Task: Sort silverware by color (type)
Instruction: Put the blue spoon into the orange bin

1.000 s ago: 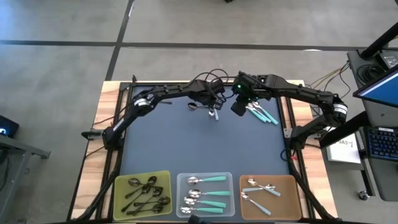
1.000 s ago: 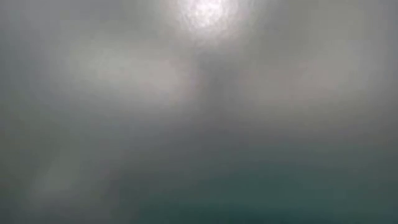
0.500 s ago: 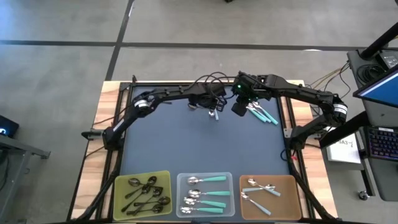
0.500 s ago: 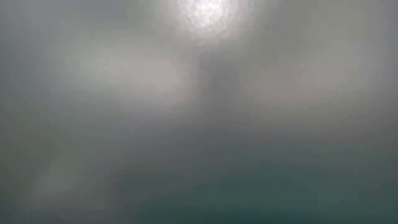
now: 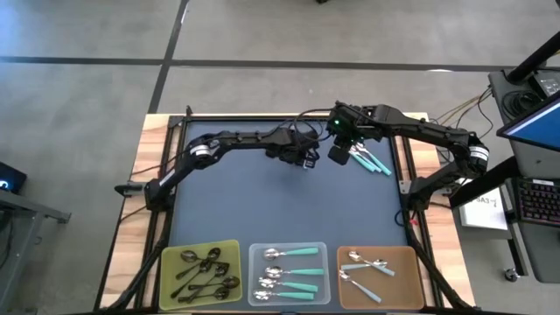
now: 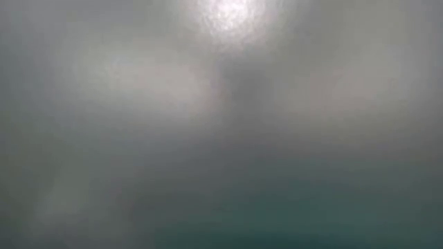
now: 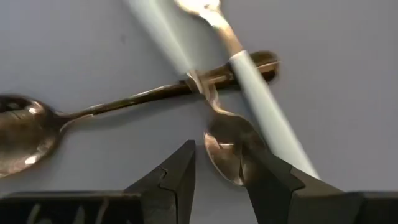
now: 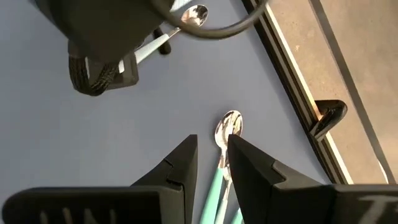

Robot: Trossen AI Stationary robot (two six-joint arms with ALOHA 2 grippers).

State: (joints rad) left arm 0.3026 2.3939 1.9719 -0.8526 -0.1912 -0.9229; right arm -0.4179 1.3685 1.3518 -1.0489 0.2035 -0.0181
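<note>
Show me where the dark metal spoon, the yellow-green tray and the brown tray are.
dark metal spoon (image 7: 134, 99): left wrist view, on its handle.
yellow-green tray (image 5: 169, 255): high view, on its rim.
brown tray (image 5: 411, 262): high view, on bare floor near its right wall.

Teal-handled spoons (image 5: 374, 162), dark mat (image 5: 262, 201), olive tray (image 5: 199, 273).

High view: straight down on whole table (image 5: 157, 157), far off. Low view: fogged grey, nothing readable. Left wrist view: very close above crossed spoons (image 7: 230, 134) on mat. Right wrist view: higher, looking along mat toward table edge; shares left arm's cabling with high view.
</note>
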